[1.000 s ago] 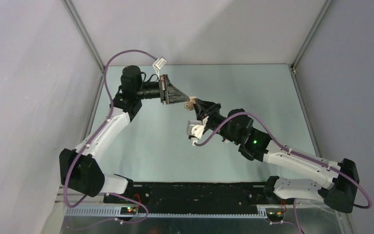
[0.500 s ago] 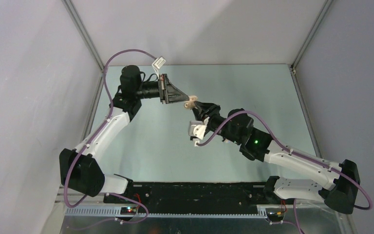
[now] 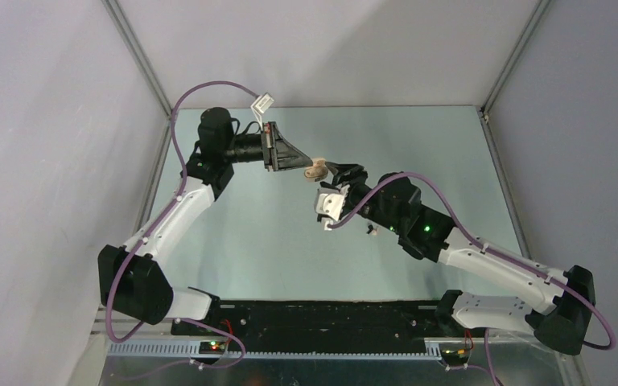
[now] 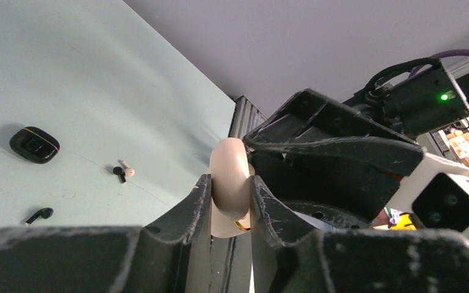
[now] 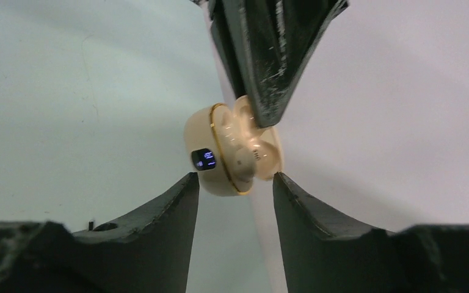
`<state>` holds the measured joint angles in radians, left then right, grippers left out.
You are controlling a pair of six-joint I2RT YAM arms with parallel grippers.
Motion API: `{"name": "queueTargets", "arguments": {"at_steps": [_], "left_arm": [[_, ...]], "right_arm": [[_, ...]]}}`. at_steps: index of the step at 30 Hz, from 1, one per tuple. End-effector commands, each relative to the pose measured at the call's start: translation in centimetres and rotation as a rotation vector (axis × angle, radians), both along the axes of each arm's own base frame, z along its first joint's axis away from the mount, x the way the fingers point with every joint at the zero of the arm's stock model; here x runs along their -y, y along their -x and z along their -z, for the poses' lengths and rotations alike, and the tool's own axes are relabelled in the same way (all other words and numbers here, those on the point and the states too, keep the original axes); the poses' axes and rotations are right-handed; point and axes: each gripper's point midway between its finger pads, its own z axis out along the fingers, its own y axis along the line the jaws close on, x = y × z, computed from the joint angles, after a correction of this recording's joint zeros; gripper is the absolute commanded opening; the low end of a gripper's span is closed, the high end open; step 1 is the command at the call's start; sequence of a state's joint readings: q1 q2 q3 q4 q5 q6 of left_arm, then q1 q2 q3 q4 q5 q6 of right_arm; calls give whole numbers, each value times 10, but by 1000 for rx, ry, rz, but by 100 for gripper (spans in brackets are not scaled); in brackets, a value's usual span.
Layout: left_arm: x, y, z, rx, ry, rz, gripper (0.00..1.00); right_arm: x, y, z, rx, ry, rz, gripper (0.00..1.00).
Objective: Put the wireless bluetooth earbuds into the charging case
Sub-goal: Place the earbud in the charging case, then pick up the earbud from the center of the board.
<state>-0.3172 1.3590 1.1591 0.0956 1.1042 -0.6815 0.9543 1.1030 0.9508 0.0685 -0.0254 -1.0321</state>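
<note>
My left gripper (image 4: 229,183) is shut on a beige charging case (image 4: 231,165) with a gold rim and holds it in the air above the table. It also shows in the top view (image 3: 317,169). In the right wrist view the case (image 5: 229,152) has its lid open and a small lit display. My right gripper (image 5: 235,183) is open, with its fingertips just below the case on either side. A tiny black earbud (image 4: 39,213) lies on the table. Another black bud (image 4: 119,173) lies beside a beige one.
A small black pebble-like case (image 4: 34,144) lies on the pale green table (image 3: 249,233). The grey side walls stand close to both arms. Both grippers meet at mid table (image 3: 326,170).
My right gripper has opened beside the case held by the left gripper, and its open fingers now flank it. The left arm has hardly moved.
</note>
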Motion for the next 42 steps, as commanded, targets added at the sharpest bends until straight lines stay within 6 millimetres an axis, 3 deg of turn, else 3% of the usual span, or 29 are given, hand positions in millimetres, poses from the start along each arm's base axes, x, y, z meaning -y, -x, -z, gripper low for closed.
{"name": "queueTargets", "arguments": {"at_steps": [1, 2, 4, 10, 12, 15, 18, 20, 25, 27, 33, 39, 42], "left_arm": [[-2, 1, -5, 40, 14, 18, 0], [-2, 1, -4, 43, 13, 19, 0], [-2, 1, -2, 48, 11, 20, 0], [-8, 4, 6, 86, 0, 27, 0], [-10, 6, 10, 95, -5, 32, 0], [-14, 9, 17, 95, -18, 33, 0], [-16, 10, 22, 103, -41, 24, 0], [-19, 12, 28, 112, -78, 18, 0], [-27, 17, 32, 132, -103, 3, 0], [-30, 19, 30, 135, -101, -3, 0], [-35, 29, 31, 132, -102, -13, 0], [-40, 37, 28, 128, -102, -24, 0], [-41, 38, 23, 129, -98, -28, 0]], "right_arm": [[8, 9, -57, -13, -149, 2, 57], [11, 10, -68, -37, -187, 8, 59], [19, 15, -71, -116, -205, 13, 65], [51, 39, -46, -379, -199, -4, 75], [63, 43, -26, -514, -195, 16, 76], [89, 37, 22, -782, -169, 144, 74], [107, 40, 75, -999, -76, 256, 63], [115, 47, 106, -1062, 37, 257, 56], [140, 48, 166, -967, 354, 124, 54], [148, 37, 190, -951, 455, 114, 53], [154, -13, 229, -900, 549, 191, 51], [156, -51, 254, -831, 592, 257, 52], [156, -61, 267, -832, 604, 276, 52]]}}
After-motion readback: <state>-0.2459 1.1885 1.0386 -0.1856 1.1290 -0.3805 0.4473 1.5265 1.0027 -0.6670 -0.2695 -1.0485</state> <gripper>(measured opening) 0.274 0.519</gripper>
